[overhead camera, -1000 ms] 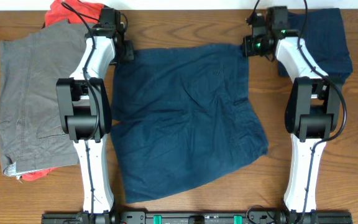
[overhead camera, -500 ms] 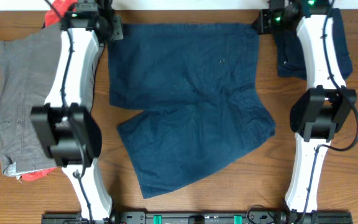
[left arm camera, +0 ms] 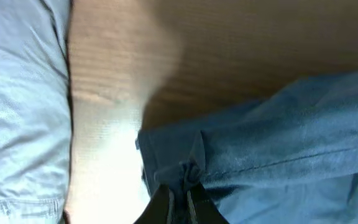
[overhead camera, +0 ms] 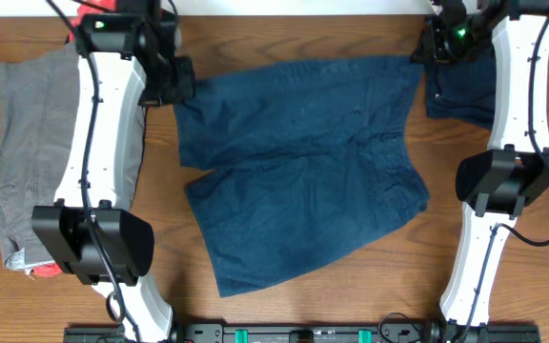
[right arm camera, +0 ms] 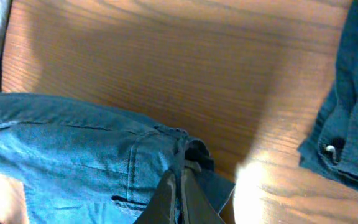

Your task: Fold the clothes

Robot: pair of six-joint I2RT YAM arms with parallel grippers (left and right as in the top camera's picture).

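Note:
Dark navy-blue shorts (overhead camera: pixel 303 162) lie spread over the middle of the table, waistband at the far side, legs toward the front. My left gripper (overhead camera: pixel 181 84) is shut on the waistband's left corner (left arm camera: pixel 185 171). My right gripper (overhead camera: pixel 420 52) is shut on the waistband's right corner (right arm camera: pixel 188 163). Both corners are held up above the wood. Grey shorts (overhead camera: pixel 29 152) lie at the left over a red-orange garment (overhead camera: pixel 46 268), and they also show in the left wrist view (left arm camera: pixel 17 106).
Another dark blue garment (overhead camera: pixel 460 86) lies at the far right, partly under my right arm; it also shows in the right wrist view (right arm camera: pixel 353 106). The table's far edge is just beyond both grippers.
Both grippers rose and went to the far edge with the waistband, stretching the shorts flat; since then they have come slightly back toward the front and right, and the shorts shifted with them.

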